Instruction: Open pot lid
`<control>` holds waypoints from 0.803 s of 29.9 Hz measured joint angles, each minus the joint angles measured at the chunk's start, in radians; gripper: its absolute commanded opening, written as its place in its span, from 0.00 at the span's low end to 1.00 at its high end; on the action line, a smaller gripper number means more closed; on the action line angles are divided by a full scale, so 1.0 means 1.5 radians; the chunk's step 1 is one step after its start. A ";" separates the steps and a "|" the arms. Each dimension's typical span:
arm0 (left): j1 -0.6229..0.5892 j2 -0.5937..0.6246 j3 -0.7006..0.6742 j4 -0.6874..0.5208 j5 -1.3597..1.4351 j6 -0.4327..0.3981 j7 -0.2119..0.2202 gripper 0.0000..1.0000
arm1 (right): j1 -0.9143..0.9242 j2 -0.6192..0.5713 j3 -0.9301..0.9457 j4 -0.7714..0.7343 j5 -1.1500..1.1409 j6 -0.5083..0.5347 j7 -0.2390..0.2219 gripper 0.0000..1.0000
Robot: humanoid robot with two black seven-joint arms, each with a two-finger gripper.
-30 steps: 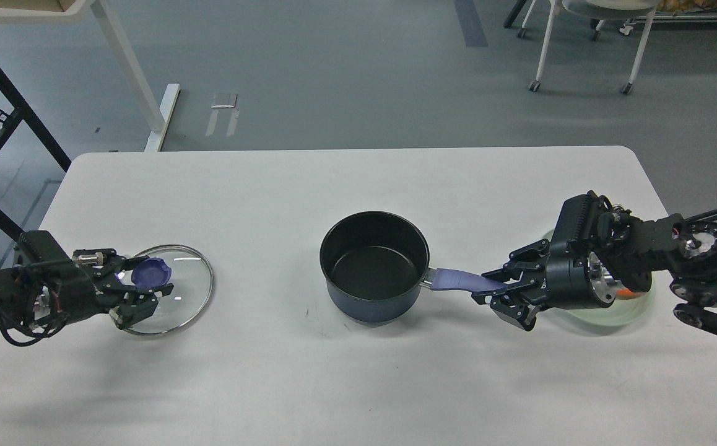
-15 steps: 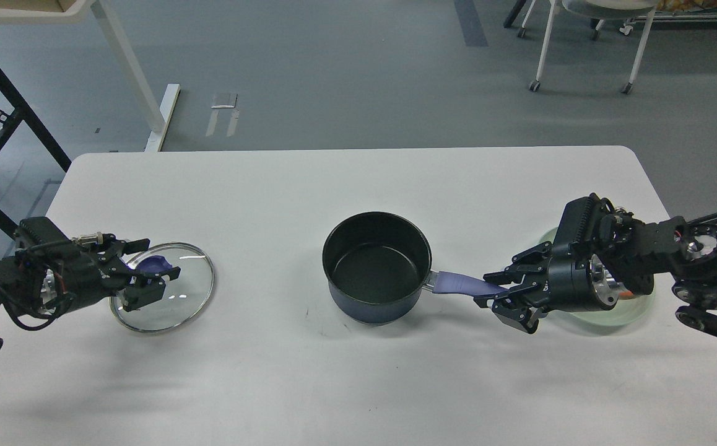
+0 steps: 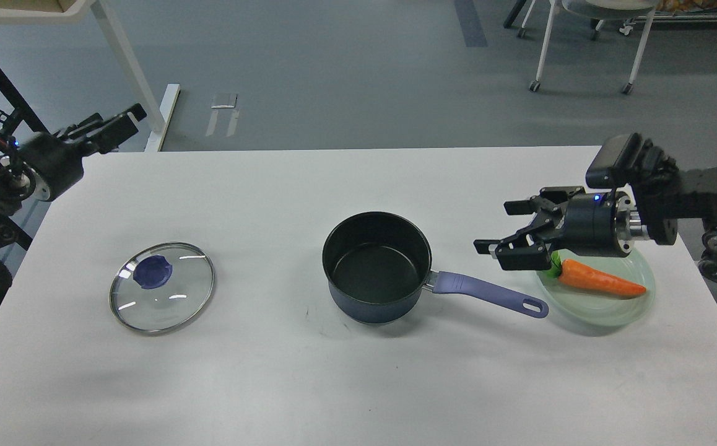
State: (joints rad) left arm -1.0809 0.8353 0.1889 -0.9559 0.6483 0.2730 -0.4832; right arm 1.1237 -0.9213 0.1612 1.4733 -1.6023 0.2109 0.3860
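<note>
A dark blue pot [image 3: 376,266] stands open at the table's middle, its purple handle [image 3: 488,294] pointing right. Its glass lid [image 3: 161,287] with a blue knob [image 3: 153,272] lies flat on the table at the left, apart from the pot. My left gripper [image 3: 114,127] is raised beyond the table's far left corner, well away from the lid; its fingers look spread and empty. My right gripper [image 3: 510,229] is open and empty, held above the table a little up and right of the handle's end.
A pale green plate [image 3: 606,306] at the right holds an orange carrot [image 3: 600,279], just under my right wrist. The white table [image 3: 346,384] has rounded corners. A black rack and a white desk leg stand beyond the far left; a wheeled chair stands far right.
My left gripper let go of the lid knob and rose far back to the left. My right gripper let go of the pot handle and lifted up and right, uncovering the carrot.
</note>
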 measured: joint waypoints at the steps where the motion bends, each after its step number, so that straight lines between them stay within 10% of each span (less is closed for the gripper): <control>1: 0.000 -0.008 -0.013 0.000 -0.030 -0.007 0.005 0.99 | 0.000 -0.001 0.021 -0.008 0.030 0.000 0.000 0.99; 16: 0.006 -0.216 -0.229 0.158 -0.323 -0.027 0.058 0.99 | -0.014 0.095 0.133 -0.274 0.617 -0.217 -0.001 1.00; 24: 0.020 -0.276 -0.261 0.248 -0.439 -0.174 0.044 0.99 | -0.068 0.193 0.160 -0.309 0.791 -0.229 0.001 1.00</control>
State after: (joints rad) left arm -1.0505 0.4207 -0.2032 -0.5837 -0.0104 0.0127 -0.4179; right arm 1.0218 -0.6320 0.4017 1.0093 -0.4154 -0.1322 0.3879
